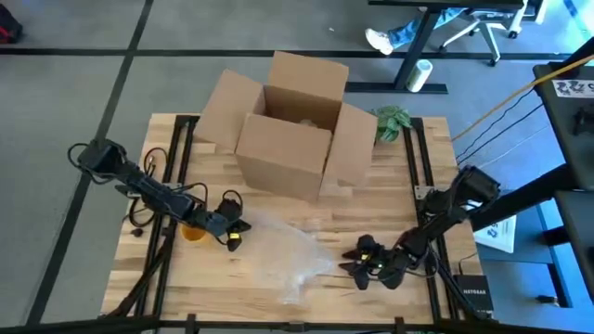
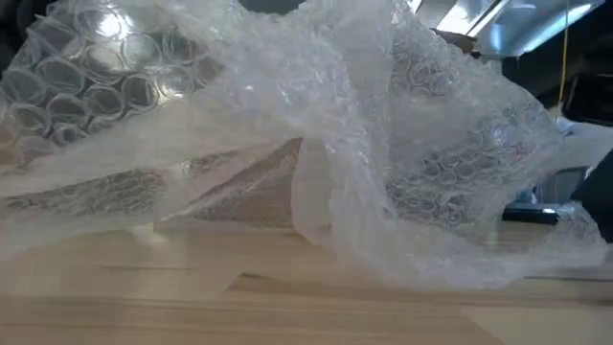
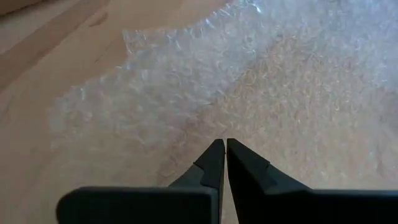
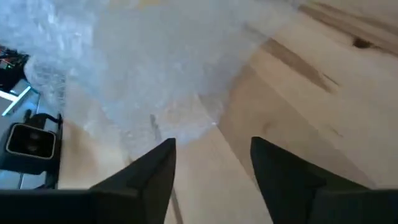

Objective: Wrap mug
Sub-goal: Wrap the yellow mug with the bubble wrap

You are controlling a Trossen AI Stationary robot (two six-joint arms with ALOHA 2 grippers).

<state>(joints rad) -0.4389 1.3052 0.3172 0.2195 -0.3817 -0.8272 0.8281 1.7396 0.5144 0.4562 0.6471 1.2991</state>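
Observation:
A clear bubble wrap sheet (image 1: 288, 249) lies crumpled on the wooden table's near middle, and it fills the low view (image 2: 316, 144). An orange mug (image 1: 192, 230) stands at the sheet's left, partly hidden under my left arm. My left gripper (image 1: 234, 236) is shut, low over the sheet's left part (image 3: 205, 81). My right gripper (image 1: 367, 262) is open at the sheet's right edge (image 4: 180, 118). Nothing is between its fingers. My left gripper has its shut fingertips (image 3: 216, 149) pointing over the bubble wrap's left part (image 3: 186, 134), slanting down from the table's left. I cannot tell whether they touch the wrap.
An open cardboard box (image 1: 292, 125) stands at the table's far middle, its flaps spread out. A green object (image 1: 391, 122) lies right of it. Cables run along both table sides. Bare wood (image 1: 390, 199) lies between the box and my right gripper.

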